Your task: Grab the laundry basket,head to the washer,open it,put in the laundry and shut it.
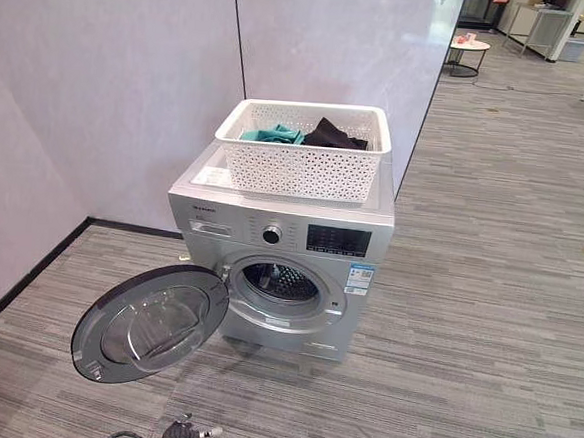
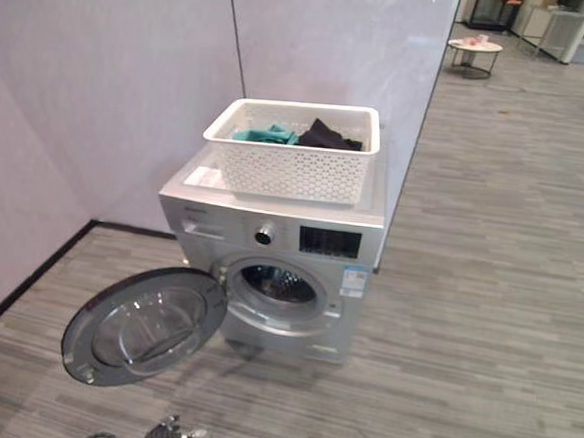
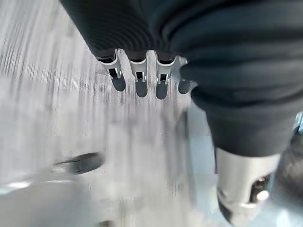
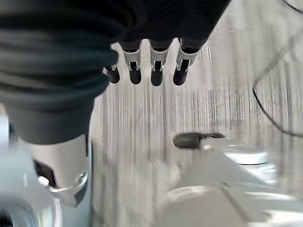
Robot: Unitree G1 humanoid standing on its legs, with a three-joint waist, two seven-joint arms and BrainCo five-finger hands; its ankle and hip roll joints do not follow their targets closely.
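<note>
White perforated laundry basket point(image 1: 304, 163) sits on top of the silver front-load washer point(image 1: 282, 240), toward the back of the top panel, slightly turned relative to the washer's front edge. Inside the basket: a teal garment point(image 1: 273, 133) on the robot's left, a black garment point(image 1: 334, 135) just beside it on the right, the two touching at the middle. Neither garment rises much above the rim.

Washer door point(image 1: 149, 323) is swung fully open to the robot's left, hinged at the left of the opening, its glass inner side facing up and out, low over the floor. Drum opening point(image 1: 281, 281) is exposed and looks dark inside; no laundry can be made out in it. Control knob point(image 1: 271, 235) and dark display panel point(image 1: 339, 240) sit on the front panel above the drum.

Washer stands on grey striped floor point(image 1: 485, 333) close to the pale wall panels point(image 1: 131, 87), near the corner of the wall. A small round table point(image 1: 469, 53) is well apart, far back on the right.

Left robot hand point(image 3: 137, 75) hangs over the floor, fingers straight and relaxed, holding nothing. Right robot hand point(image 4: 151, 66) likewise hangs over the floor, fingers straight, released, nothing in it.
</note>
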